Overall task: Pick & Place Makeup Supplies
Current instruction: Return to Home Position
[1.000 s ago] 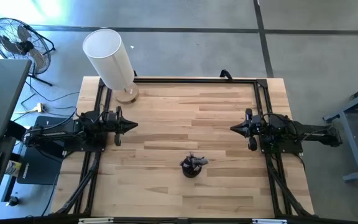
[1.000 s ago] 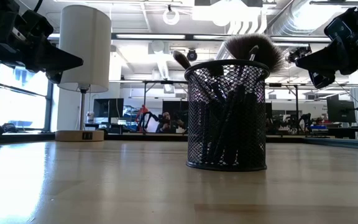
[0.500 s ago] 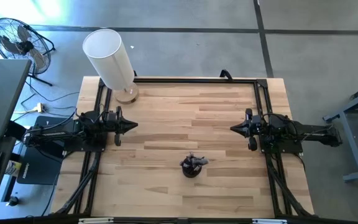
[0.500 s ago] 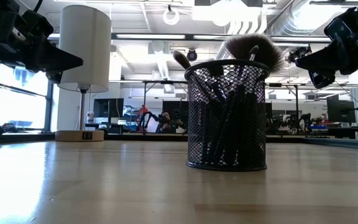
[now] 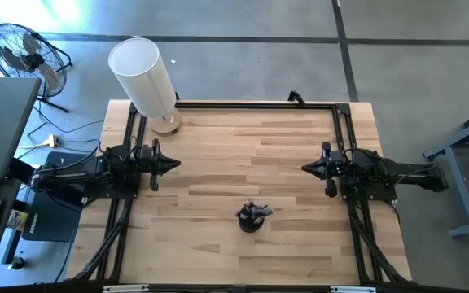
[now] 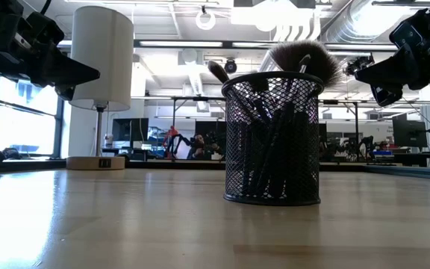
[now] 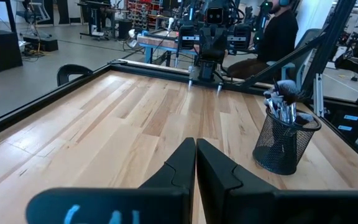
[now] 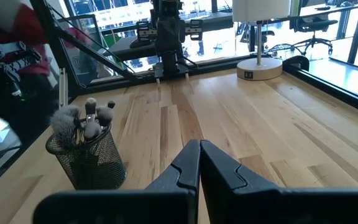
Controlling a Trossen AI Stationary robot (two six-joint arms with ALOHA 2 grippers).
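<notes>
Facing each other, both pinched closed and empty, left gripper (image 5: pixel 175 163) and right gripper (image 5: pixel 306 168) hover apart; makeup brushes (image 5: pixel 256 210) stand in the mesh holder (image 5: pixel 251 224) between them.

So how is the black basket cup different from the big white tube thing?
The black mesh cup is short and see-through; the white cylinder is much taller and solid. The cup is full of makeup brushes; the cylinder holds none that show. The cup sits midway between the two arms' sides of the table; the cylinder stands at a corner on the left arm's side, on a wooden base. Both stand upright.
</notes>
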